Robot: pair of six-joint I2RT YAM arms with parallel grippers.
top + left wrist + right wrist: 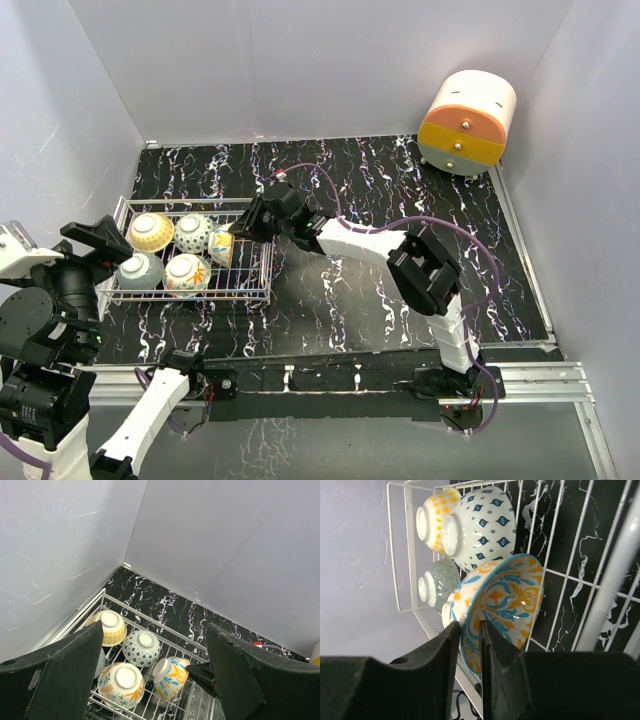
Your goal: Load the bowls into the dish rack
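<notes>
we see the right claw (469,630) pressed onto the rim of the teal-rim bowl (510,595), one finger each side of the wall, so it's pinching that bowl. the bowl is inside the dish rack (250,297), in the free part to the right of the other four. we can't tell if its lower edge touches the wires. the left claw (155,627) is spread wide, holding nothing, hovering over the rack's left end.

handling, as we judge it: glazed ceramic, stiff, prob. slick under the pads. it'd chip if knocked vs. a neighbour or the wire. light enough for a rim pinch, but hung from one side it'll want to swing. the rim looks like the only spot thin enough to grab, the body being too wide.

orientation: it's up on edge & tilted, foot ring twd the blue-white bowl (141,648), mouth twd the right claw. it's round, so no real long axis. its centre axis lies approx. along the rack's long side. the blue-white bowl, yellow-check bowl (111,627), floral bowl (122,682) & grey bowl (140,270) are upside down, feet up. the rack sits on the tabletop (380,170) by the left wall.
</notes>
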